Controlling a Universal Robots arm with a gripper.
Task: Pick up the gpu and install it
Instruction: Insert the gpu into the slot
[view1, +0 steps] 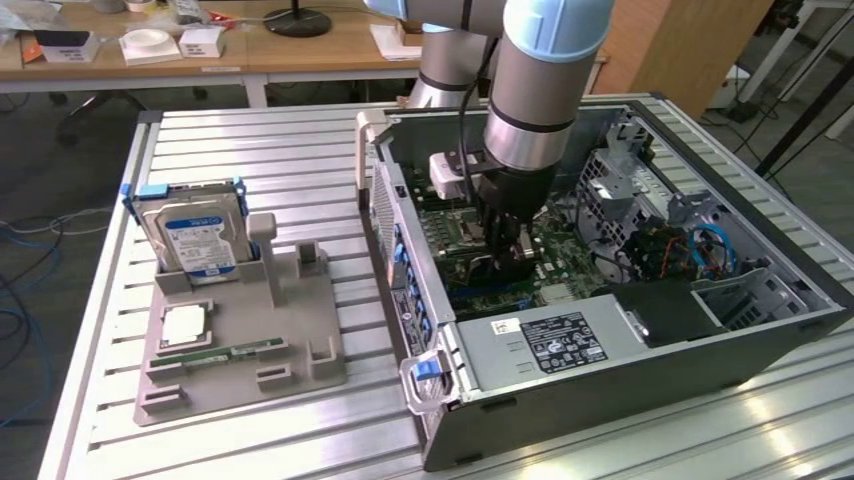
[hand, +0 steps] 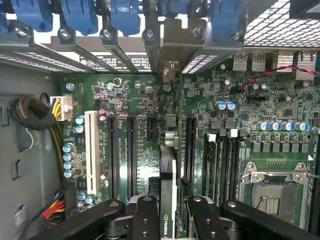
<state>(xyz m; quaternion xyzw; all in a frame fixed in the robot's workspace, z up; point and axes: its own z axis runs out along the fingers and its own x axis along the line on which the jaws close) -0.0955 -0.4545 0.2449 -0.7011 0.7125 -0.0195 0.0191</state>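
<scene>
Down inside the open computer case (view1: 747, 345), just right of the exterior frame's centre, your gripper (view1: 510, 262) is reaching toward the motherboard (view1: 567, 262), with the grey and pale-blue arm (view1: 541, 90) descending from the top edge of the frame. Between the black fingers (hand: 145, 220) at the bottom centre of the wrist frame, you are holding the gpu (hand: 167, 190); it is standing on edge, a thin dark card running up the middle of the picture, and its silver bracket (hand: 172, 47) is sitting at the case's rear wall near the top, among the blue slot clips (hand: 122, 15). The fingers are closing on the card from both sides, partly spread to its thickness. The card is lining up between the black expansion slots (hand: 131, 150) on the green board; whether its edge is fully seating in a slot, you cannot tell.

Over on the left of the exterior frame, a grey holder tray (view1: 234, 345) is lying on the slatted metal table (view1: 267, 150), carrying a hard drive (view1: 198, 238) with a blue-white label upright at its far end and a green memory stick (view1: 220, 352) lying flat nearer the front.
</scene>
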